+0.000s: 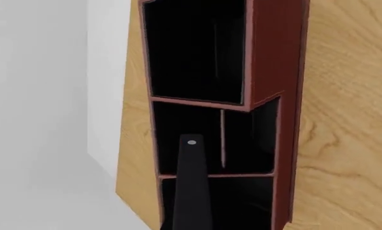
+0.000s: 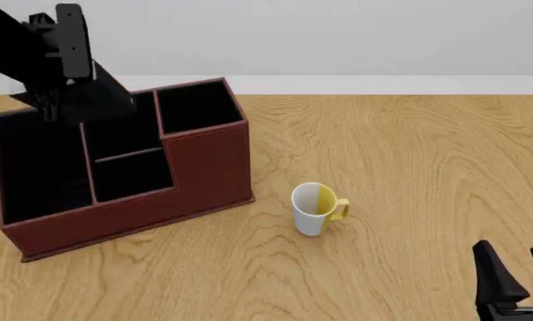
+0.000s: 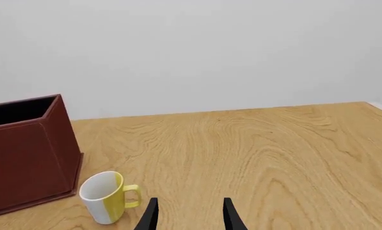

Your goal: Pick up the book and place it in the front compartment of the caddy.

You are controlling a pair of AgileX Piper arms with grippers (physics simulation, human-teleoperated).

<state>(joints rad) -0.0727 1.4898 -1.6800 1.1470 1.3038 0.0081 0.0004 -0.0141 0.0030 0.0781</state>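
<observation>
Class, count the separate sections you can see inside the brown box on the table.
4: a long one along the caddy's left side, two small middle ones, and a tall square one at its far right. The arm hides part of them.

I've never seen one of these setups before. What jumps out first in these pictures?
The big reddish-brown caddy with black-lined sections dominates the table's left, with the black left arm reaching down over it. A white-and-yellow mug stands alone to its right, and the right gripper waits open at the near right corner.

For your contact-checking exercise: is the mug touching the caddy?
Apart. The front view shows bare wooden table between the mug and the caddy; the right wrist view shows no clear gap.
</observation>
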